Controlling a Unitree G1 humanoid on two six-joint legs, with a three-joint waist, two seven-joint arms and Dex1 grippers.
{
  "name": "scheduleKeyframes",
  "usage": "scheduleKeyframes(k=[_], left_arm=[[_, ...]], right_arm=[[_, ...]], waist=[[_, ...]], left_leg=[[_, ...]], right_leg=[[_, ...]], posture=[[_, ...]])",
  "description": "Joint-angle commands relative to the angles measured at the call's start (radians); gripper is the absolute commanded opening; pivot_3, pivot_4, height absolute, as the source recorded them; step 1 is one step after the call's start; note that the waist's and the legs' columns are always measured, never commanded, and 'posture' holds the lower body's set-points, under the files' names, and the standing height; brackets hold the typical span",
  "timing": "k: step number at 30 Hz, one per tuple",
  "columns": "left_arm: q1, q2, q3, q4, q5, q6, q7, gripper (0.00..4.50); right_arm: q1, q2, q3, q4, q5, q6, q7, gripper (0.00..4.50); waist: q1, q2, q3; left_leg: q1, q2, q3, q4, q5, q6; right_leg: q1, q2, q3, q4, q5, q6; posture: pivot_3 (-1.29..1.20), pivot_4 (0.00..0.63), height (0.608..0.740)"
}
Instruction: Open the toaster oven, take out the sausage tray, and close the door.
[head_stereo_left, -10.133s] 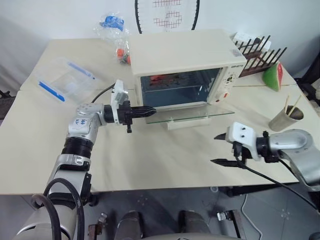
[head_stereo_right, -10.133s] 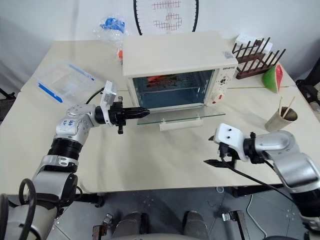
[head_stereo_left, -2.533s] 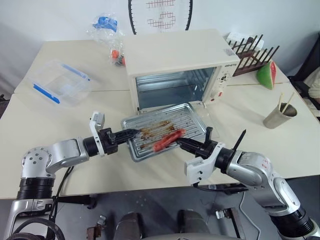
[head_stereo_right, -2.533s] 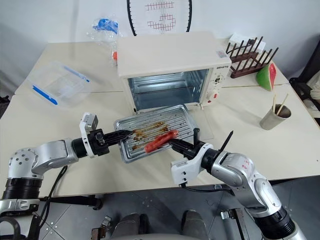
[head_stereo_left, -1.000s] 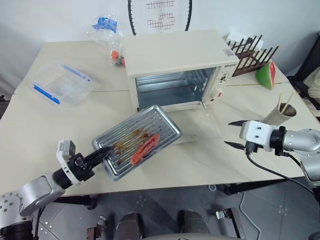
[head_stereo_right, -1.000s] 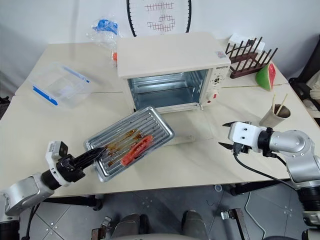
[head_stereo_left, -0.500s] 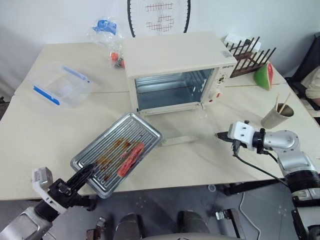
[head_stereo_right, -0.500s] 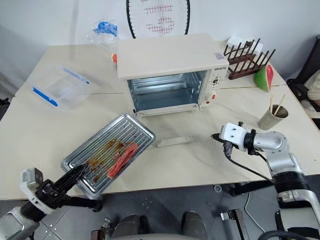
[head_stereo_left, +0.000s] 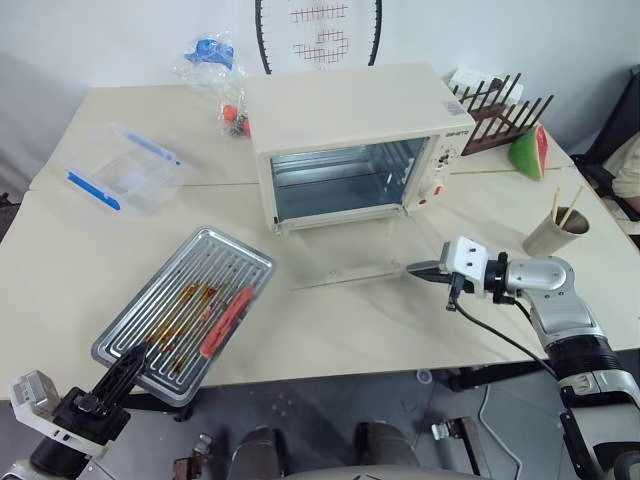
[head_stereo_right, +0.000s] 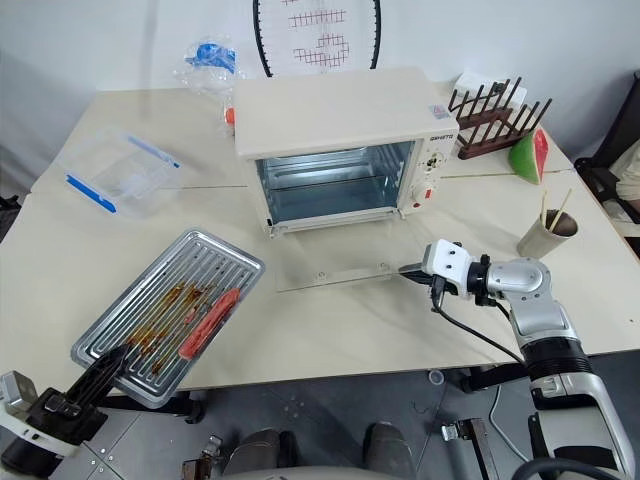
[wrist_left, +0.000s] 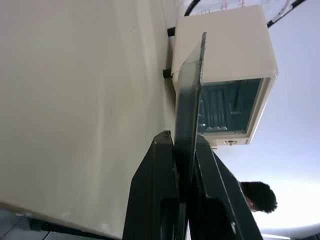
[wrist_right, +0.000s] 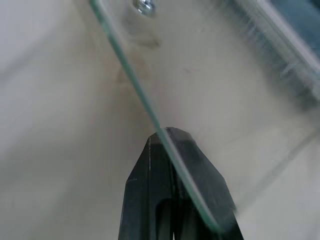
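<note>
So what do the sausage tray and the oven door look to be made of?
Sausage tray: likely thin metal, a shiny silver ribbed sheet with greasy brown marks. Door: seemingly clear glass, the table shows through it, with a green-tinted edge in the right wrist view.

My left gripper (head_stereo_left: 128, 362) hides part of one edge of the sausage tray (head_stereo_left: 185, 310). The door (head_stereo_right: 335, 268) is clear glass, so its edges are hard to see.

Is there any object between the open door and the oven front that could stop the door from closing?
Nothing visible does. The door lies open and flat, the right claw at its edge, and the oven mouth is empty.
</note>
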Motion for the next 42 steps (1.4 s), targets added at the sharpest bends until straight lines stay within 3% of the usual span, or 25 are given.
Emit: scheduleKeyframes(k=[1,11,19,25,31,34,39,42], left_arm=[[0.031,0.007,0.049,0.005,-0.015,0.010,-0.026,0.00],[-0.003,0.034,0.031,0.061,-0.015,0.057,-0.018,0.00],[-0.092,0.145,-0.045,0.139,-0.015,0.147,-0.035,0.00],[-0.194,0.262,-0.138,0.213,-0.015,0.223,-0.052,0.00],[-0.409,0.342,-0.293,0.316,-0.015,0.287,-0.053,0.00],[-0.544,0.364,-0.405,0.391,-0.015,0.325,-0.032,0.00],[-0.747,0.381,-0.562,0.520,-0.015,0.376,-0.018,0.00],[-0.951,0.341,-0.675,0.623,0.083,0.408,-0.020,0.00]], right_arm=[[-0.044,-0.035,-0.052,-0.097,0.063,0.074,0.009,0.03],[-0.232,-0.053,-0.063,-0.051,0.058,0.116,0.011,0.03],[-0.420,-0.032,-0.034,0.152,-0.005,-0.001,0.015,0.03],[-0.446,-0.029,-0.040,0.122,0.012,0.024,0.019,0.03],[-0.346,-0.061,-0.051,-0.112,0.070,0.179,0.050,0.03],[-0.228,-0.111,-0.054,-0.289,0.088,0.311,0.054,0.03],[-0.022,-0.183,-0.081,-0.451,0.079,0.335,0.035,0.03],[0.147,-0.237,-0.123,-0.548,0.076,0.346,0.022,0.03]], waist=[[0.000,0.000,0.000],[-0.001,0.001,0.000],[-0.004,0.001,0.001],[-0.003,0.003,0.002],[0.001,0.004,0.002],[0.005,0.004,0.002],[0.003,0.004,0.003],[0.021,0.004,0.003]], left_leg=[[0.000,0.000,0.000,0.000,0.000,0.000],[0.000,0.000,0.000,0.000,-0.002,0.001],[0.000,0.000,0.002,0.000,-0.003,0.001],[0.000,0.000,0.002,0.000,-0.003,0.001],[-0.001,0.000,0.002,0.000,-0.003,0.001],[-0.002,0.000,0.002,-0.001,-0.003,0.001],[-0.002,-0.001,0.003,-0.002,-0.004,0.001],[-0.001,-0.001,0.005,-0.001,-0.003,0.001]], right_leg=[[0.000,0.000,0.000,0.000,0.000,0.000],[-0.001,0.000,0.002,-0.001,0.000,0.000],[-0.002,0.000,0.002,0.000,0.000,0.000],[-0.002,0.000,0.002,0.001,0.000,0.000],[-0.002,0.000,0.002,0.002,0.000,0.000],[-0.002,0.000,0.002,0.003,0.000,0.001],[-0.002,0.000,0.002,0.001,0.000,0.001],[-0.002,0.001,0.001,0.002,0.000,0.001]], posture=[[0.00,0.150,0.740],[0.00,0.150,0.740],[0.00,0.150,0.740],[0.00,0.150,0.740],[0.00,0.150,0.740],[0.00,0.150,0.740],[0.00,0.150,0.740],[0.00,0.150,0.740]])
